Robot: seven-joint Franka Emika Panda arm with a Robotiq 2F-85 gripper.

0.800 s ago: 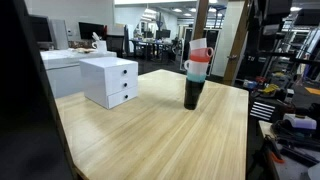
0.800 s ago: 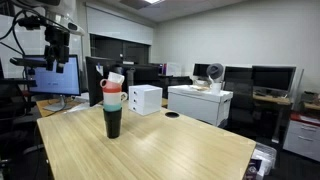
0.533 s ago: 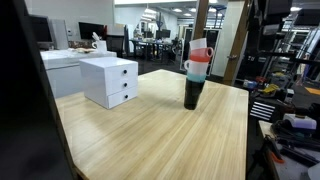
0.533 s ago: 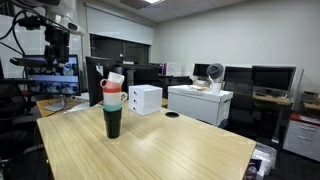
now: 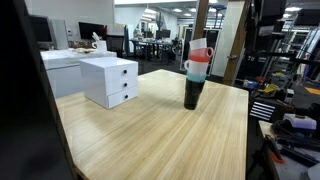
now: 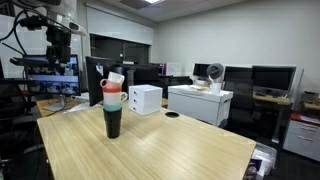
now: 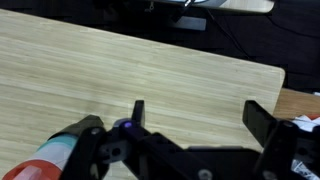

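A stack of cups stands upright on the wooden table point(image 5: 150, 140) in both exterior views point(image 5: 196, 75) point(image 6: 113, 105): black at the bottom, teal and red above, a tilted white one on top. My gripper point(image 6: 57, 45) hangs high above the table's far edge, beside the cups. In the wrist view its two black fingers point(image 7: 198, 110) are spread wide with only bare tabletop point(image 7: 180, 70) between them, open and empty. The cup stack point(image 7: 55, 160) shows at the lower left of that view, beside the gripper body.
A white three-drawer box point(image 5: 110, 80) point(image 6: 146, 98) sits on the table near the cups. A small dark disc point(image 6: 172, 115) lies on the tabletop. A white desk point(image 6: 200, 100) with monitors stands behind; a cluttered bench point(image 5: 290, 115) borders the table.
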